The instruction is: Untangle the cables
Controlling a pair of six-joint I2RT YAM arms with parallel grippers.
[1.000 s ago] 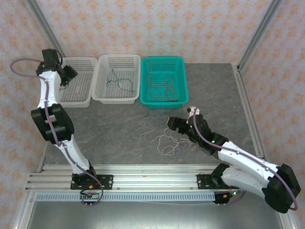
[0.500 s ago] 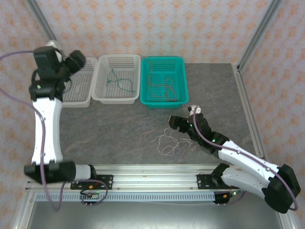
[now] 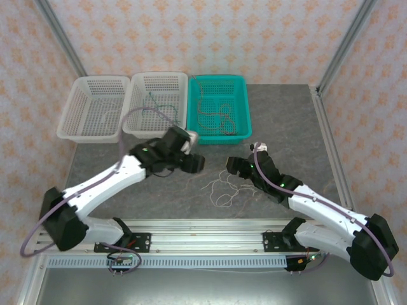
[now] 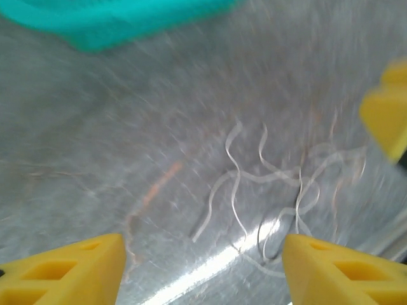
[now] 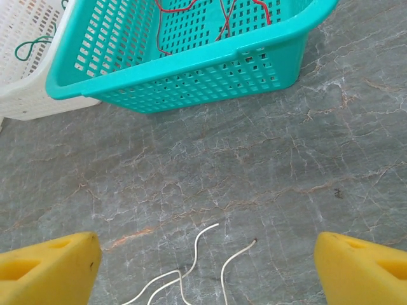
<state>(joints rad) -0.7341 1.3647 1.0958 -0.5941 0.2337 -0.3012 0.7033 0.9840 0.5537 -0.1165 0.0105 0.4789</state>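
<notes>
Top external view showed the white cable [image 3: 222, 189] lying in a curly tangle on the table [image 3: 286, 127], between the left gripper [image 3: 194, 163] and the right gripper [image 3: 234, 166]. Both grippers had their fingers spread wide and held nothing, likely so each could grab a part of it. The green cable [image 3: 159, 109] lay in the middle white basket [image 3: 152, 132] and the red-brown cable [image 3: 216, 113] in the teal basket [image 3: 219, 138], each by itself. Left wrist view was blurry, so where the white loops crossed was hard to make out.
</notes>
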